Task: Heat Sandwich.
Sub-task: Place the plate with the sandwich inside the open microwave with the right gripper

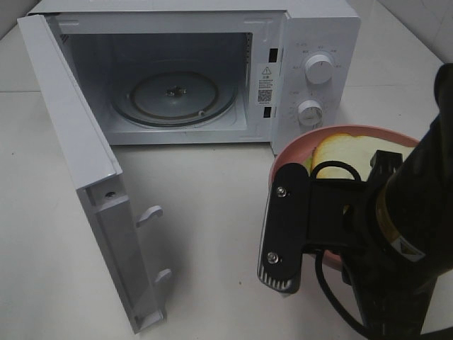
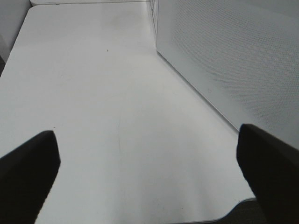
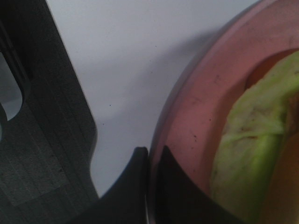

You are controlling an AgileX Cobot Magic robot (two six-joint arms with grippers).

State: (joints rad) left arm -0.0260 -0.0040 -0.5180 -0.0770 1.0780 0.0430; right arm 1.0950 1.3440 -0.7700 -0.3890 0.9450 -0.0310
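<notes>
— Right gripper [image 3: 150,156], what's its state?

— I have it closed down on the rim of the pink plate [image 3: 196,121]. On its wrist camera I see the two dark fingers pinched together with the plate's edge between them.

— And the sandwich?

— The sandwich [image 1: 347,152] lies on that plate. From the high camera I see its pale yellow top slice, partly hidden behind my right arm's camera mount. The wrist view shows the light green filling hanging out at the side, just inside the rim and close to the gripper. I can't tell whether the plate sits on the desk [image 1: 212,234] or is held a little off it.

— Where is that against the oven?

— The plate is in front of the microwave [image 1: 322,28], just below its control panel with the two white knobs [image 1: 319,69], to the right of the cavity. The door [image 1: 78,142] is swung wide open toward the left, with its latch hooks pointing to the right. Inside, the glass turntable [image 1: 173,95] is bare.

— Left side?

— My left gripper [image 2: 149,172] has its fingers spread wide with nothing between them. Its wrist camera shows it over bare white desk, beside a white wall of the microwave. It is not visible from the high camera.
</notes>
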